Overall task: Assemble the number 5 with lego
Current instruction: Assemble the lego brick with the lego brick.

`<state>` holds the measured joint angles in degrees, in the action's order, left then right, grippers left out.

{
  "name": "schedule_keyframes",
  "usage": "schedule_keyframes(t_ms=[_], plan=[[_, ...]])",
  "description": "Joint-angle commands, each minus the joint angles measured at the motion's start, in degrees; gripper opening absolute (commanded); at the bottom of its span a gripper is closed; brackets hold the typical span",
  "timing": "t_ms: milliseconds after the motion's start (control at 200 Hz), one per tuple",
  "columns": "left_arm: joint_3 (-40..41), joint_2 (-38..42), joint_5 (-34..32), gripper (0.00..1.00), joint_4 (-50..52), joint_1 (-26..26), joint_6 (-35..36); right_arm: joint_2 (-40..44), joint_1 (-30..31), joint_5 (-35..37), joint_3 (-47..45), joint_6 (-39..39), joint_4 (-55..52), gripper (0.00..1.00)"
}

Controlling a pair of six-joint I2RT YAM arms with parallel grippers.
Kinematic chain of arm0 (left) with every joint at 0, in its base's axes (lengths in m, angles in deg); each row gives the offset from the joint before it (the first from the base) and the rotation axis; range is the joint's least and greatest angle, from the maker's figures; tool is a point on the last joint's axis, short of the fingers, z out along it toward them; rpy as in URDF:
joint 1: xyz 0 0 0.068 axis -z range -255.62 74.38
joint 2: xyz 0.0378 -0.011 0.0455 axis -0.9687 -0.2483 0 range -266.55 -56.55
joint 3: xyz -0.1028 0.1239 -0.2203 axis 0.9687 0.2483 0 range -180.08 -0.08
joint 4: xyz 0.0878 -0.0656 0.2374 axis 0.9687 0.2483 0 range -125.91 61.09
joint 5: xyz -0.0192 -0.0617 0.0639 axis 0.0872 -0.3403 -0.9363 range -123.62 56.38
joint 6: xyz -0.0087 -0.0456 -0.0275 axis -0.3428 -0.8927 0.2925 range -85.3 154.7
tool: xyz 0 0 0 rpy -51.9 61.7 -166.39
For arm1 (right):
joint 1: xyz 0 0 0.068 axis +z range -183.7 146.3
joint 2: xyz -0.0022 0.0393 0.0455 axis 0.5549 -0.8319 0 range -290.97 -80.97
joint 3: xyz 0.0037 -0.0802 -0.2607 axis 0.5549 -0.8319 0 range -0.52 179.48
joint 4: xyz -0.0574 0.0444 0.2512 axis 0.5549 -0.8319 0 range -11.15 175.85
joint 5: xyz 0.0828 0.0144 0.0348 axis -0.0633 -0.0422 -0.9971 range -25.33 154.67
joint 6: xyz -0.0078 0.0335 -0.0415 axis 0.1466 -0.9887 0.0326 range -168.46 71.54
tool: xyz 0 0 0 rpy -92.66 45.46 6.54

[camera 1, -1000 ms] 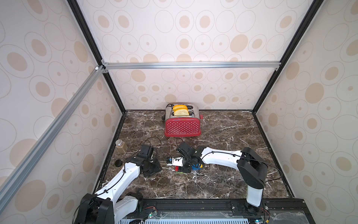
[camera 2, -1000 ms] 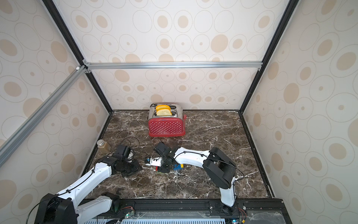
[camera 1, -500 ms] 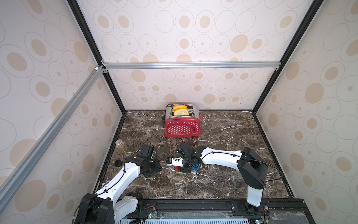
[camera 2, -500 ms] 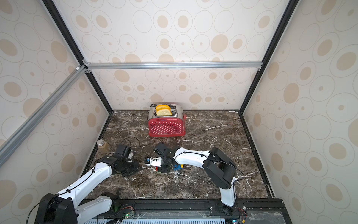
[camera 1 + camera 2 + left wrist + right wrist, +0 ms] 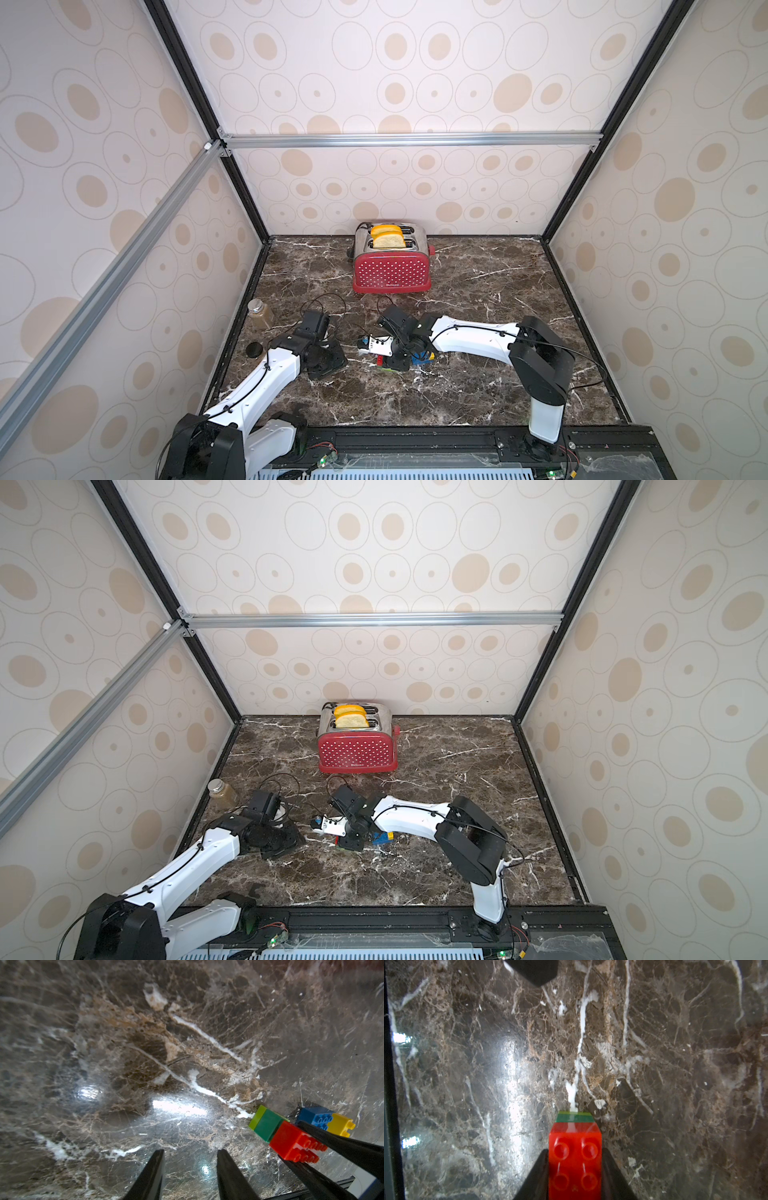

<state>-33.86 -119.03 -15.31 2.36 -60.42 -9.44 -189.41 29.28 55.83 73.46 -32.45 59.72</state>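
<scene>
Low over marble (image 5: 654, 1043), R pincer (image 5: 575, 1150) grips red brick (image 5: 575, 1165); L pincer (image 5: 190, 1151) part-open.

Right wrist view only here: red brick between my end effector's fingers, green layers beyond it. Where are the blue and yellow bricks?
Observer: In the left wrist view, the blue brick and yellow brick lie touching each other on the marble table, beside the stack with your red brick but not attached to it.
Operator: Is the other arm carrying anything?
Observer: No. The left end effector is open and empty above bare marble.
</scene>
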Motion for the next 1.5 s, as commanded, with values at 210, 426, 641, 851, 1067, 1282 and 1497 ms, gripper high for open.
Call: schedule_keyframes(t_ms=[210,426,641,851,1067,1282,1497], plan=[[0.1,-0.3,0.0,0.44,0.3,-0.3,-0.3,-4.3,-0.1,5.5,-0.4,-5.7,-8.5,0.03],[0.1,-0.5,0.0,0.44,0.3,-0.3,-0.2,-5.8,-0.1,7.7,-0.1,-6.7,-8.7,0.0],[0.1,-0.7,-0.1,0.44,0.1,-0.4,-0.2,-8.2,0.0,7.5,2.7,-6.0,-12.4,0.0],[0.1,-0.7,0.0,0.44,0.0,-0.3,-0.1,-9.8,0.0,8.0,4.5,-4.9,-15.5,0.0],[0.2,-0.8,-0.1,0.44,0.0,-0.3,-0.1,-9.3,-0.1,8.5,6.8,-4.4,-17.4,0.0],[0.2,-0.8,-0.1,0.44,0.1,-0.3,-0.1,-7.9,0.0,7.1,9.1,-4.3,-19.0,0.21],[0.2,-0.9,0.0,0.44,0.0,-0.3,-0.1,-4.8,0.0,6.9,9.5,-4.9,-17.7,0.39]])
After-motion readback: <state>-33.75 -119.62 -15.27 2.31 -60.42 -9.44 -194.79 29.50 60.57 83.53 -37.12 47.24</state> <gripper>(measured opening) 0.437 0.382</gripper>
